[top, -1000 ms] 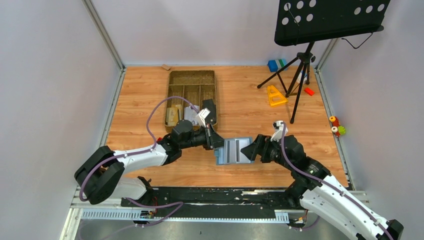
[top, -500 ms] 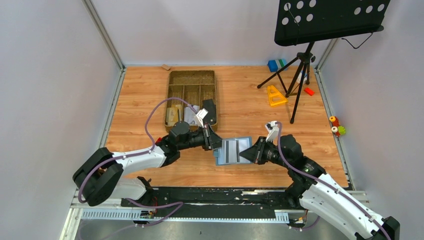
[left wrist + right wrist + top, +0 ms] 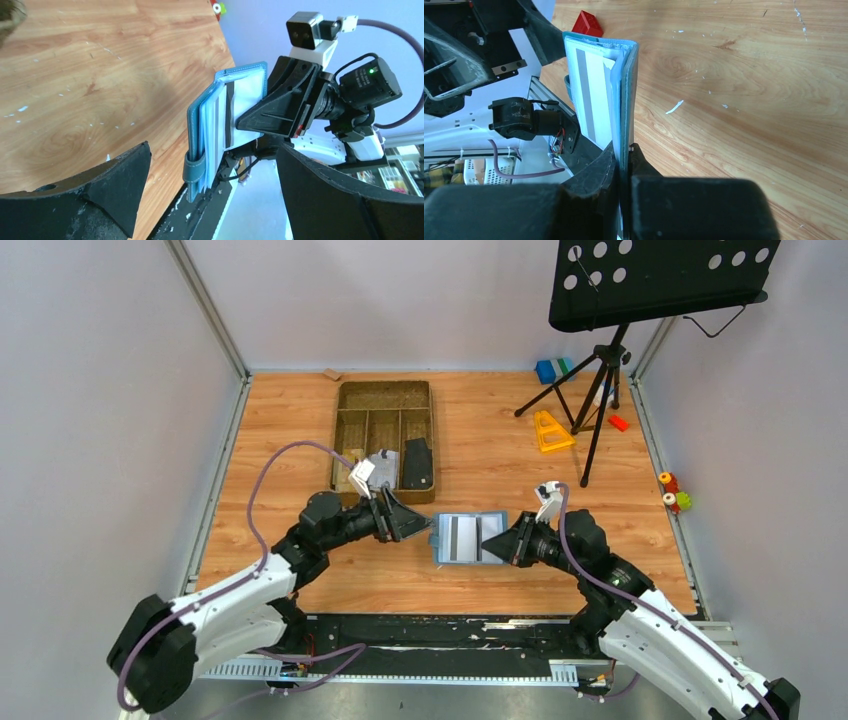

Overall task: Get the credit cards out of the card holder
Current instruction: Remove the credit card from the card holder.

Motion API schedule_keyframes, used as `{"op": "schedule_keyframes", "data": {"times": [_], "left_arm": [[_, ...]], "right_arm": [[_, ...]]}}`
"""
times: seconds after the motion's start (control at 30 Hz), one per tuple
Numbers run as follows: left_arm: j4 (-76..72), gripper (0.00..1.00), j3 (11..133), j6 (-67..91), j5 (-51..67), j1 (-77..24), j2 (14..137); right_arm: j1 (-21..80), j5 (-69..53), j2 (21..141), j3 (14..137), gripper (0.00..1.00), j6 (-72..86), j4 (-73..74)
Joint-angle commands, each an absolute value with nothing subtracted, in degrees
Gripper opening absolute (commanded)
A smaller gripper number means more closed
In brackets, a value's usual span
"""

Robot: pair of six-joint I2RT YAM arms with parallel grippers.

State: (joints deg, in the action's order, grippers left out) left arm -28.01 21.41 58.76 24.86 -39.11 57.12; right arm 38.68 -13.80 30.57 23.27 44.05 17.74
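The slate-blue card holder (image 3: 461,538) hangs open well above the wood floor between the two arms. My right gripper (image 3: 497,540) is shut on its right edge; in the right wrist view the cover (image 3: 629,85) is pinched between both fingers of the right gripper (image 3: 624,160). A white card with a grey stripe (image 3: 589,85) sits in its pocket. My left gripper (image 3: 415,524) is open, a little to the left of the holder and apart from it. In the left wrist view the holder (image 3: 207,130) stands edge-on beyond the left gripper (image 3: 210,192).
A brown divided tray (image 3: 385,400) lies behind the left arm, with a tan card (image 3: 346,473), a grey card (image 3: 380,466) and a dark item (image 3: 417,462) at its near end. Back right: music stand tripod (image 3: 600,370), yellow triangle (image 3: 550,430), blue-green block (image 3: 552,368). Red block (image 3: 586,23).
My right gripper closed on the holder's right edge. My left gripper then let go of the left edge, opened wide and drew back to the left. The holder settled flatter.
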Motion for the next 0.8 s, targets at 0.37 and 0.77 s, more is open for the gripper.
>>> {"op": "schedule_keyframes", "data": {"times": [0.37, 0.77], "left_arm": [[-26.2, 1.0, 15.9, 55.4, 24.2, -34.4, 42.9], [-38.1, 0.97, 16.6, 57.1, 27.4, -38.7, 51.2]], "right_arm": [[38.3, -15.3, 31.0, 25.4, 0.0, 48.3, 10.1], [38.4, -19.3, 34.7, 26.9, 0.0, 49.3, 6.5]]}}
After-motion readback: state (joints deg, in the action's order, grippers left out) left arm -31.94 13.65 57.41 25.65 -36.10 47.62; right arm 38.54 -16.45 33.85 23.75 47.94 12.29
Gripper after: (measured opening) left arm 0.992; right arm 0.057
